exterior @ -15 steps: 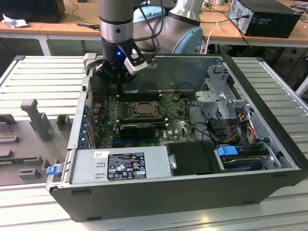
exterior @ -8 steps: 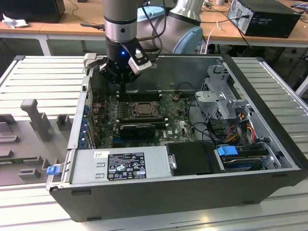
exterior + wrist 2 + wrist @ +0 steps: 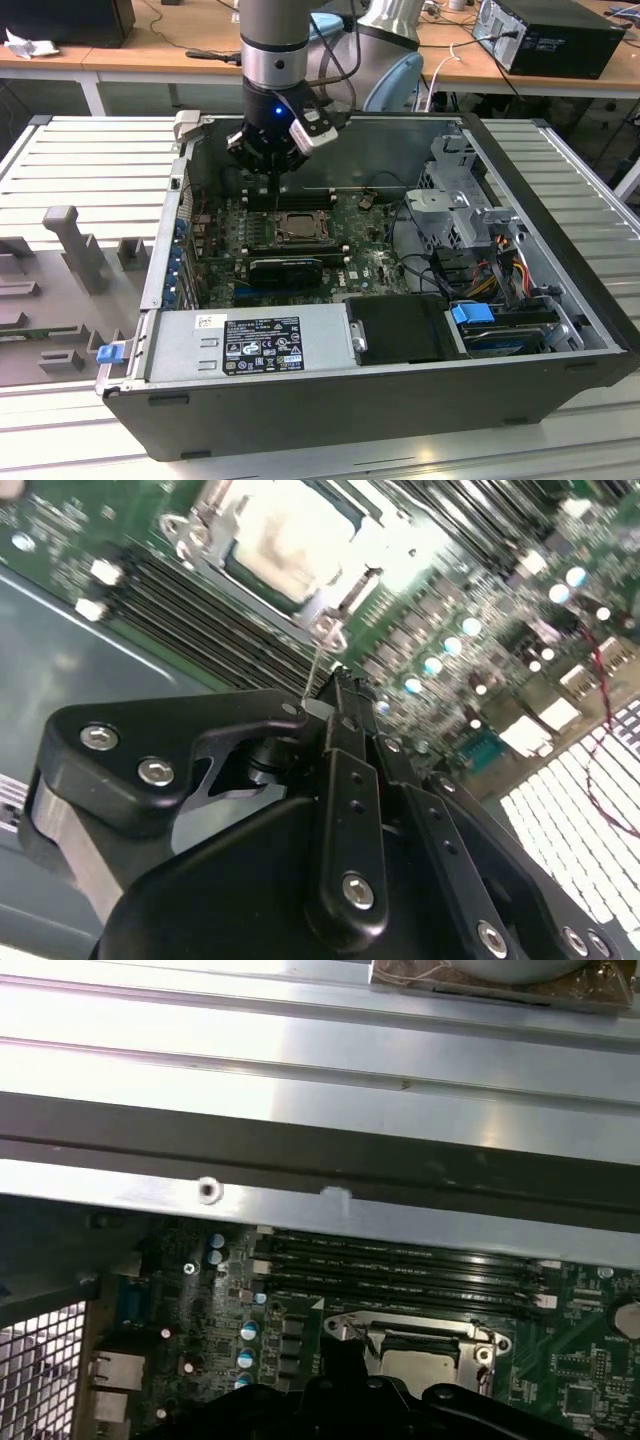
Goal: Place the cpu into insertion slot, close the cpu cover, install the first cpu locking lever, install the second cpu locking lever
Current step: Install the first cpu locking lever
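Gripper [image 3: 268,168] upper centre of exterior view, fingers pressed together on thin locking lever [image 3: 318,665], just above cpu [image 3: 297,226] seated in insertion slot [image 3: 300,238]. Lever looks springy, slippery; grip near the tip.

Open computer case [image 3: 400,400] lies on a ribbed metal table [image 3: 90,160]

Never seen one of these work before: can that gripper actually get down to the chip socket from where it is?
Probably yes: the gripper hangs just above the insertion slot inside the open case, nothing between them.
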Tool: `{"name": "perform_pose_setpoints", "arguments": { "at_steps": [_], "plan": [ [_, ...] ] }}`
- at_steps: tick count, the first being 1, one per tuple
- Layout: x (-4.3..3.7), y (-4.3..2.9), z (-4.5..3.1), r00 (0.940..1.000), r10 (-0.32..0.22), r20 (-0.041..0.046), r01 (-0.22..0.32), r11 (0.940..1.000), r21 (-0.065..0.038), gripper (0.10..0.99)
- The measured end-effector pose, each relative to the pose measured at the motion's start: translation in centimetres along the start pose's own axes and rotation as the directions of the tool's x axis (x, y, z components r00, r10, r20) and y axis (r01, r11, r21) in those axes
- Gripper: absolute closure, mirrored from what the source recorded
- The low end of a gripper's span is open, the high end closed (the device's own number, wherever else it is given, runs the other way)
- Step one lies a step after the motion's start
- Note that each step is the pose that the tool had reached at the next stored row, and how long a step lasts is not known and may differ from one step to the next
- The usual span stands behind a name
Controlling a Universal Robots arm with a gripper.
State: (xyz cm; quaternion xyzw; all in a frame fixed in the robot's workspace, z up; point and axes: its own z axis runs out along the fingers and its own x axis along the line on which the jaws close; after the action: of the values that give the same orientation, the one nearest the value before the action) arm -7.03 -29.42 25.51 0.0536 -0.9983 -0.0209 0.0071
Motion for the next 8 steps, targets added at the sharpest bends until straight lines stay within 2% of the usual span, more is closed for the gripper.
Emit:
{"name": "perform_pose_setpoints", "arguments": {
  "at_steps": [4,5,6,7,8],
  "plan": [
    [-1.64,-0.18,0.16,1.0,0.001,0.0002,-0.001,1.0,0.0,0.98],
    [-1.92,-0.23,0.16,1.0,0.0,0.0013,0.0,0.9999,-0.011,0.98],
    [-2.02,-0.28,0.18,1.0,0.0,0.0034,0.0,0.9995,-0.031,0.98],
    [-2.02,-0.32,0.18,1.0,0.0,0.005,0.0,0.9989,-0.047,0.98],
    [-2.01,-0.35,0.21,1.0,0.0,0.0062,0.0,0.9984,-0.056,0.98]
  ]
}}
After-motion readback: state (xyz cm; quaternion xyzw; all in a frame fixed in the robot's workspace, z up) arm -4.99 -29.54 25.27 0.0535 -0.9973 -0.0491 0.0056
